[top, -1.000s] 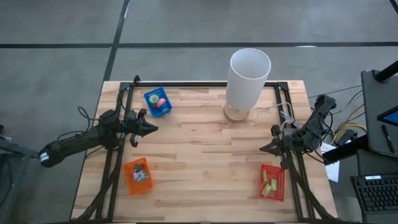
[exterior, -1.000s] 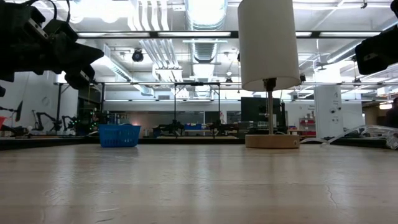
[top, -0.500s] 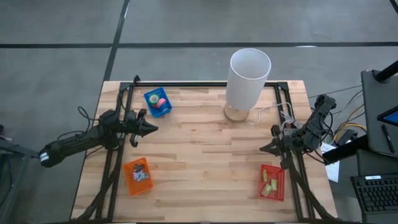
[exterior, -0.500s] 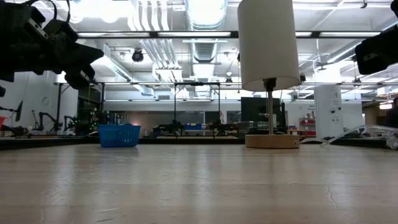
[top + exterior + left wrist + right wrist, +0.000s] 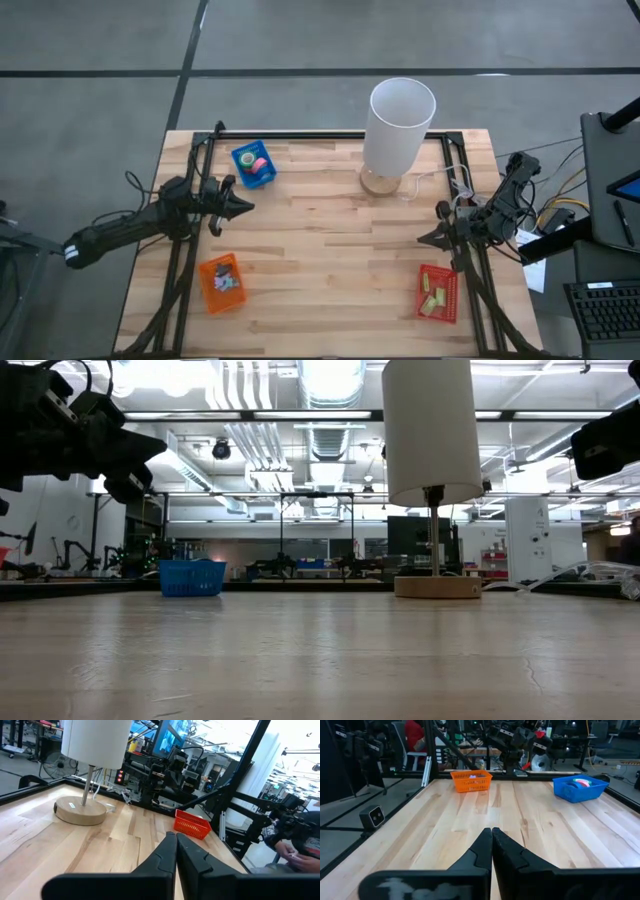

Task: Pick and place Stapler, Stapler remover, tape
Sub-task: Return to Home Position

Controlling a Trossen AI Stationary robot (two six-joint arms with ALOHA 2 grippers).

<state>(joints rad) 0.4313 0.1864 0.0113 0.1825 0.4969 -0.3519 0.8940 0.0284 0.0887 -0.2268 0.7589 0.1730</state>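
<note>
A blue basket (image 5: 253, 164) at the far left holds tape rolls (image 5: 258, 163), green and pink; it shows again as the blue basket (image 5: 579, 787) in the right wrist view. An orange basket (image 5: 221, 283) at the near left holds small pale items; a red basket (image 5: 437, 292) at the near right holds yellow-green blocks. No stapler or stapler remover can be made out. My left gripper (image 5: 246, 207) hovers shut over the table's left side, between the blue and orange baskets. My right gripper (image 5: 424, 239) hovers shut near the right edge, above the red basket.
A white lamp (image 5: 400, 125) stands on a round wooden base (image 5: 380, 182) at the far middle, its cord (image 5: 440, 180) trailing toward the right edge. A black frame runs along the table's edges. Bare wood (image 5: 330, 250) lies between the two grippers.
</note>
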